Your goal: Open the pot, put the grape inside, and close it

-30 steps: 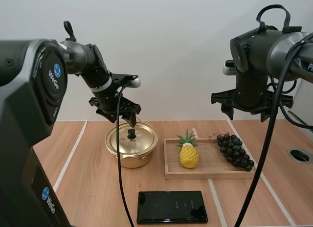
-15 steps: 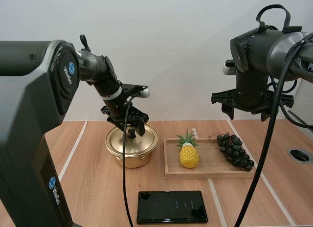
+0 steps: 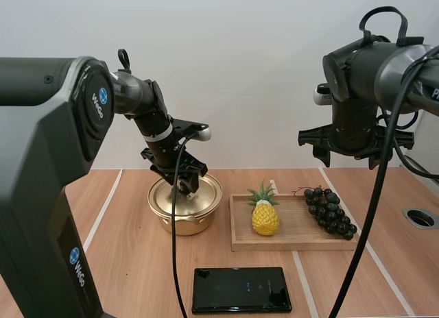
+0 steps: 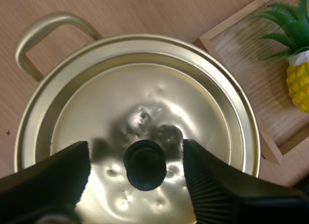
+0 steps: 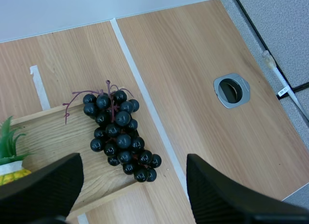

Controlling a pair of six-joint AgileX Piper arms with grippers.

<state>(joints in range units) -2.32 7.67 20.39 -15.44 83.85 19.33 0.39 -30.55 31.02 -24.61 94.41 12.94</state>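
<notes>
The left gripper (image 4: pixel 135 159) was held open around the round black knob (image 4: pixel 145 164) of the gold metal lid (image 4: pixel 145 89), ready for lifting. The right gripper (image 5: pixel 134 161) was held open above the dark grapes (image 5: pixel 118 132).

Surface: wooden table (image 3: pixel 123 263), crossed front to back by pale tape lines (image 3: pixel 100 215)
Left of centre: gold pot (image 3: pixel 182 222), just beside the tray
Centre right: wooden tray (image 3: pixel 288 245)
Front: black phone (image 3: pixel 241 289), flat, apart from both
Far right: round metal grommet (image 3: pixel 420 218) set into the top
</notes>
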